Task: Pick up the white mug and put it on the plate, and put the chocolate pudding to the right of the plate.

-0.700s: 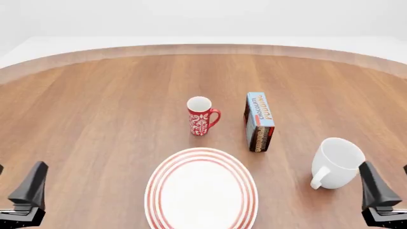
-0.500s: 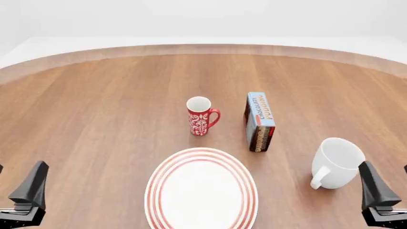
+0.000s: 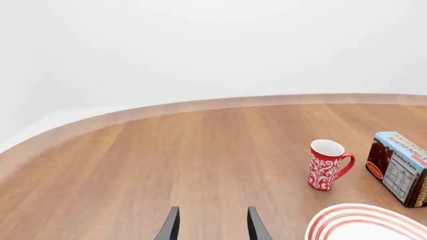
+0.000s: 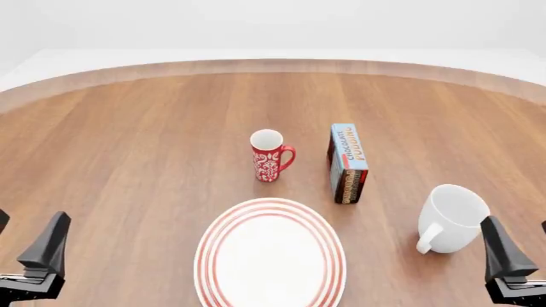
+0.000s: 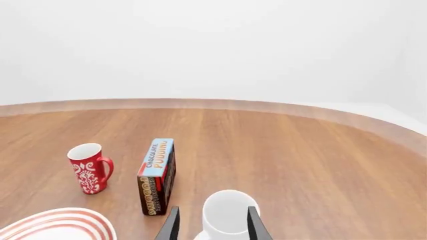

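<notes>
The white mug (image 4: 452,217) stands upright at the near right of the table, its handle toward the front. The plate (image 4: 207,252) lies at the near centre, nothing on it. Behind it the chocolate pudding (image 4: 348,163) carton stands on its long edge, to the right of a red mug (image 4: 268,155). My right gripper (image 4: 522,249) is open just right of the white mug and apart from it. In the right wrist view the white mug (image 5: 227,214) shows between the open fingertips (image 5: 172,225). My left gripper (image 4: 25,246) is open at the near left, far from everything.
The round wooden table (image 4: 137,147) curves away at the back, with a pale floor beyond. In the left wrist view, the red mug (image 3: 327,165), the pudding carton (image 3: 400,167) and the plate's rim (image 3: 333,222) sit off to one side of the left gripper (image 3: 213,225).
The left gripper has shifted slightly to the right and forward. The right gripper and all objects are as before.
</notes>
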